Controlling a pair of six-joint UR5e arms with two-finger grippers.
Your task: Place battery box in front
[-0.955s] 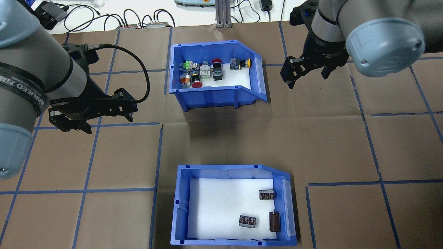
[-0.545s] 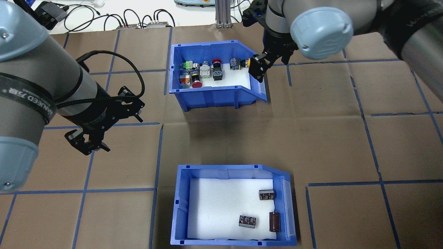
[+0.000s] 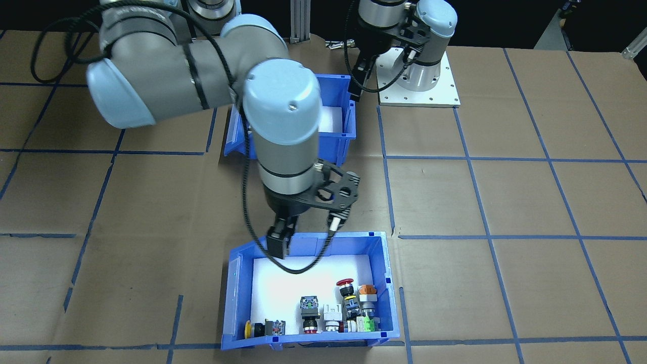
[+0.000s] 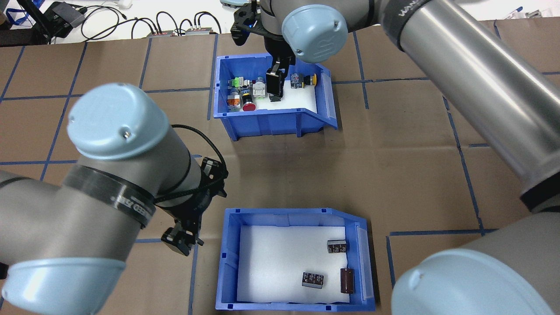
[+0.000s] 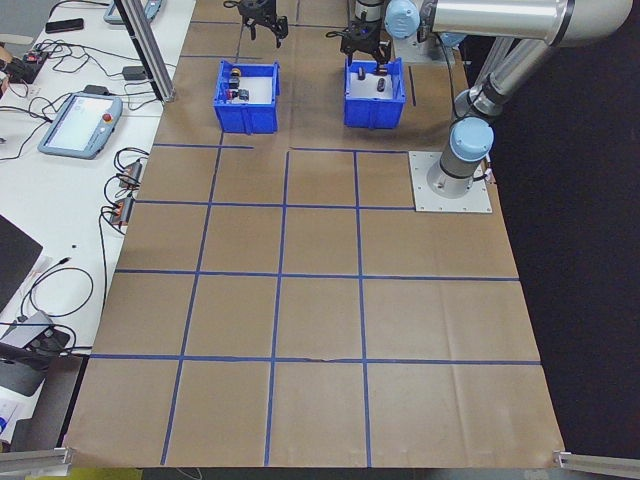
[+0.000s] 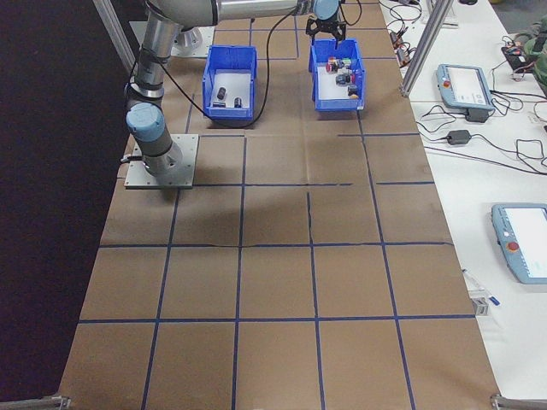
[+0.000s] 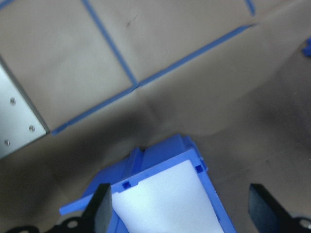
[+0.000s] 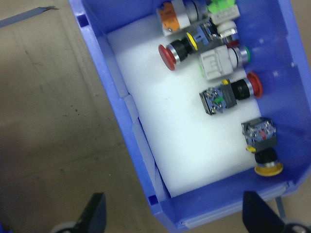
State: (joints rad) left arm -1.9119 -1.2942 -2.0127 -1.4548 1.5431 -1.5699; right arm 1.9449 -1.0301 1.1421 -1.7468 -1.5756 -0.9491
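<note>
Blue battery box [image 4: 227,280] upright, sloped open end facing view's right.

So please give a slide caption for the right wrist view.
Open right pincer hovering over the blue bin of push-button switches.

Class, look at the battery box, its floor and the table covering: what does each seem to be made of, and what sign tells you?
Battery box: likely moulded plastic, glossy blue with ribbed walls. Floor: probably foam, matt white and soft-looking. Table covering: seemingly brown paper or card, matt, creased, with blue tape lines.
</note>
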